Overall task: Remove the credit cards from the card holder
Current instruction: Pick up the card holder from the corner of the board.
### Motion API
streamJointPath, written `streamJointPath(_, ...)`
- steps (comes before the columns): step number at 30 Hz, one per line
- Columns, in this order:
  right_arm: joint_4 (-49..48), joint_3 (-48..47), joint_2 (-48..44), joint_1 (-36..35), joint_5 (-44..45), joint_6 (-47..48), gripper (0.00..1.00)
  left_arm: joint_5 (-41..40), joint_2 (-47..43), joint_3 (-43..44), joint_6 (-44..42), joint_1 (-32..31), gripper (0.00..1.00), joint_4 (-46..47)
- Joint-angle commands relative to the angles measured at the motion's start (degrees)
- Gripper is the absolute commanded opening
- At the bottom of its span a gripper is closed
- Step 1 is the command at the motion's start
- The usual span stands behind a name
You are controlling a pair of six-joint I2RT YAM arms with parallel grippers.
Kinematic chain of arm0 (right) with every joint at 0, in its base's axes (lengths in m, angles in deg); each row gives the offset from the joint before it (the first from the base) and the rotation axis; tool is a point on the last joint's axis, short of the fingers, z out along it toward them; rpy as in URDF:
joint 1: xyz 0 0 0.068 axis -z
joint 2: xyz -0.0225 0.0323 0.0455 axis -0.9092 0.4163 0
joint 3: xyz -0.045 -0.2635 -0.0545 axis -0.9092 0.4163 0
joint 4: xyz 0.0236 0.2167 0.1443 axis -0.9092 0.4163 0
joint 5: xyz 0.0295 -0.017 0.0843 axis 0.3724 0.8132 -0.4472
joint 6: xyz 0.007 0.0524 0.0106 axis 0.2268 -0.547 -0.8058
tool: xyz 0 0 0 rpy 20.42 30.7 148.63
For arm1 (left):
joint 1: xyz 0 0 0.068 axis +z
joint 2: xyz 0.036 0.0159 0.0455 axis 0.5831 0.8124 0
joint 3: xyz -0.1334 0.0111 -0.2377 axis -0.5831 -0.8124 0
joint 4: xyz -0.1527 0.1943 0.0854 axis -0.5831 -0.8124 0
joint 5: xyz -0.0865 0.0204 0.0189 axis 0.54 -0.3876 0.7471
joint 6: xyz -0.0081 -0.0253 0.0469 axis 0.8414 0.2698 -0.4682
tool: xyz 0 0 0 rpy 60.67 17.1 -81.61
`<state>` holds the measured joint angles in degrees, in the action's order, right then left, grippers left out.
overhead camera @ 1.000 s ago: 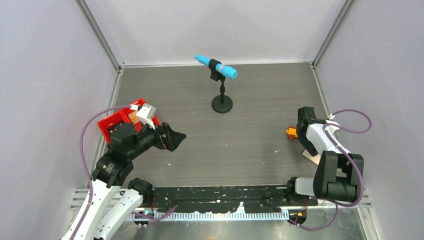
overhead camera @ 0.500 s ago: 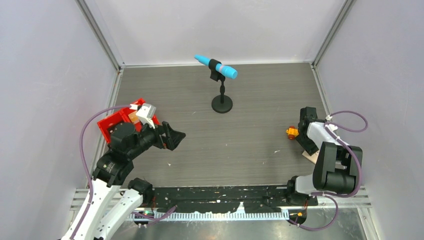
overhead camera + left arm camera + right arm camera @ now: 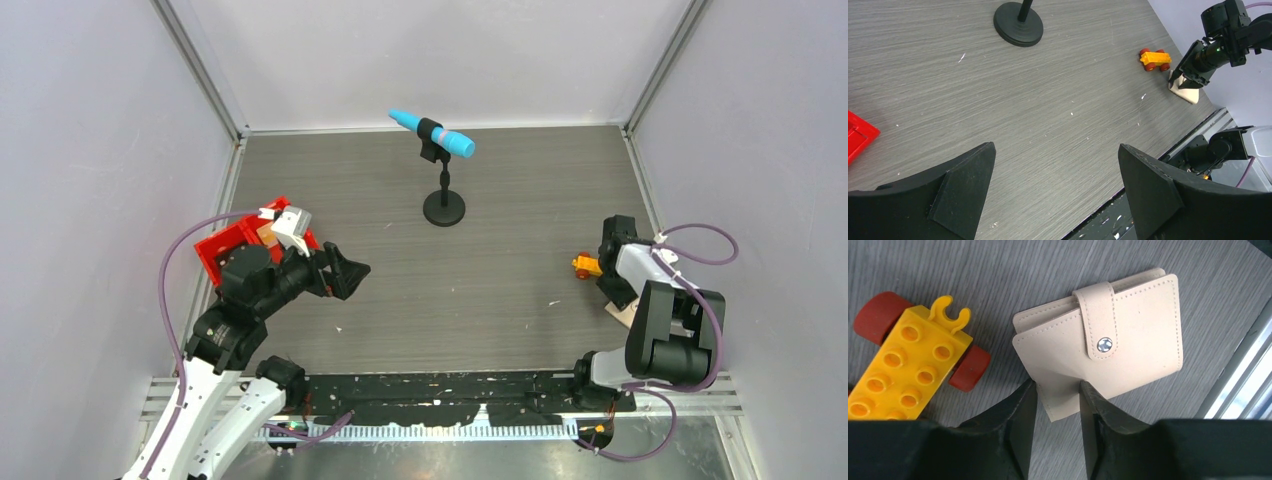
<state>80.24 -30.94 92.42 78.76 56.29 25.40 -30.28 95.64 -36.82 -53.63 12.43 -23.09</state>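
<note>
The card holder [image 3: 1128, 330] lies shut on the table at the right edge, a pale tan wallet with its tab snapped over by a metal stud; it also shows as a small tan patch [image 3: 622, 312] in the top view and in the left wrist view [image 3: 1184, 90]. The credit cards are hidden inside it. My right gripper [image 3: 1056, 385] points down over its near corner, jaws narrowed with that corner between the fingertips and table showing in the gap. My left gripper [image 3: 1055, 150] hangs wide open above bare table at the left [image 3: 350, 272], holding nothing.
A yellow toy brick car [image 3: 908, 370] with red wheels sits just left of the holder [image 3: 583, 265]. A red tray [image 3: 225, 250] stands at the left behind the left arm. A black microphone stand [image 3: 443, 205] with a blue microphone stands at mid-back. The table's metal edge rail runs close to the holder.
The right gripper's jaws have narrowed around the holder's corner and the right arm shifted slightly. The left arm has stayed put.
</note>
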Motion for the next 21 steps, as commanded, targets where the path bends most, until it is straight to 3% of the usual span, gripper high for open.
streamJointPath(1, -1.62, 1.78, -1.42, 0.92, 0.90, -0.76, 0.36, -0.61, 0.15, 0.23, -0.85, -0.22, 0.97, 0.71)
streamJointPath(4, -0.59, 1.46, -3.39, 0.88, 3.29, -0.46, 0.23, -0.66, 0.13, 0.21, -0.85, -0.22, 0.97, 0.70)
streamJointPath(5, -0.38, 1.35, -4.21, 0.87, 3.89, -0.20, 0.12, -0.62, 0.10, 0.21, -0.85, -0.22, 0.97, 0.75)
streamJointPath(7, 0.60, 1.00, -5.42, 0.92, 5.93, 0.28, 0.06, -0.61, -0.01, 0.23, -0.85, -0.22, 0.97, 0.66)
streamJointPath(21, 5.34, -3.15, -17.02, 0.74, 10.66, 4.44, 0.05, -0.79, -0.86, -0.06, -1.03, -0.22, 0.97, 0.71)
